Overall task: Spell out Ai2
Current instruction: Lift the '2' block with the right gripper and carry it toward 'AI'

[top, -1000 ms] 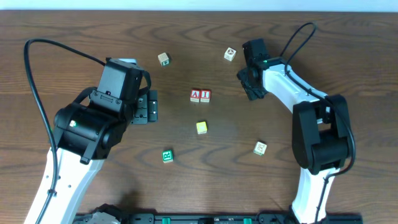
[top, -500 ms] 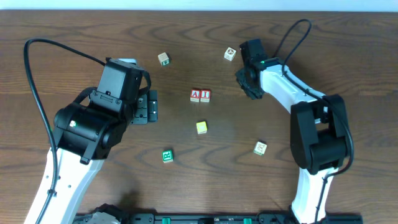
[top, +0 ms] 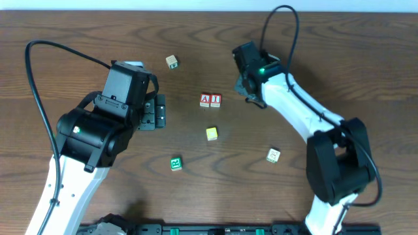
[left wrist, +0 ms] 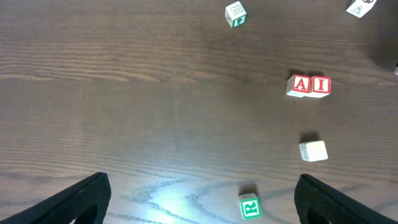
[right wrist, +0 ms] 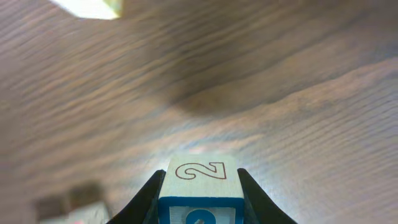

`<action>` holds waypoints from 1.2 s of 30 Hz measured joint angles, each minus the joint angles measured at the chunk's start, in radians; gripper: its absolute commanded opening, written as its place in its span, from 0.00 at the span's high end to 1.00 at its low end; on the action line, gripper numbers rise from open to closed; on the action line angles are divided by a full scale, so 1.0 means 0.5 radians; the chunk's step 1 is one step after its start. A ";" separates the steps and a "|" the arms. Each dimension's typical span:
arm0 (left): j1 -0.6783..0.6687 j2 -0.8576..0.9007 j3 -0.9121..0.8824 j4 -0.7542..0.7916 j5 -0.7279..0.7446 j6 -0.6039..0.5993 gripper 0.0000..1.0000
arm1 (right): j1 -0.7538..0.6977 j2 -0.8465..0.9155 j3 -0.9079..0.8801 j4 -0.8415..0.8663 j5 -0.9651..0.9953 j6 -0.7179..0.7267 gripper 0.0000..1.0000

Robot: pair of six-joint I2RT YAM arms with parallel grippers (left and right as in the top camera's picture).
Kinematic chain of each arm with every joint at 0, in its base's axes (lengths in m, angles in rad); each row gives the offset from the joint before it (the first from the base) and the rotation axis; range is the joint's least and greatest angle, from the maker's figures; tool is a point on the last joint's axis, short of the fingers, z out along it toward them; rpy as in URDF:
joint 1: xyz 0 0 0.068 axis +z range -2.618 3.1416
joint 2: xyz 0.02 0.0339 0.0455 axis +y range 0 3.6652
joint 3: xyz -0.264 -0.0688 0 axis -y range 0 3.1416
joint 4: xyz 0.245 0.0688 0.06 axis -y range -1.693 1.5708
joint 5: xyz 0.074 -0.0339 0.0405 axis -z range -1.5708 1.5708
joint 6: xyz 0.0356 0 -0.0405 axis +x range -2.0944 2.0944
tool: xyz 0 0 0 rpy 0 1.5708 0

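Block 2 (right wrist: 199,182) is pinched between the fingers of our right gripper (top: 247,88), its outlined numeral turned up toward the wrist camera. From overhead the block is hidden beneath that gripper, which hangs just right of the red A-I pair (top: 210,100) and a little farther back. The right arm (top: 294,109) stretches in from the near right, elbow bent. We think the block is lifted off the table (top: 339,46), though the blurred wrist view leaves that unsure. Left of the pair, our left gripper (left wrist: 202,183) hovers with jaws spread wide.
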 measured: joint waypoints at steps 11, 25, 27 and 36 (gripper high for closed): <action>0.000 0.000 0.000 0.000 0.000 0.000 0.04 | 0.198 -0.021 -0.001 -0.064 0.157 -0.187 0.76; 0.000 0.000 0.000 0.000 0.000 0.000 0.05 | 0.200 0.123 -0.001 -0.015 0.161 -0.248 0.76; 0.000 0.000 0.000 0.000 0.000 0.000 0.05 | 0.201 0.138 -0.001 0.014 0.142 -0.251 0.76; 0.000 0.000 0.000 0.000 0.000 0.000 0.05 | 0.246 0.174 0.000 0.046 0.110 -0.295 0.78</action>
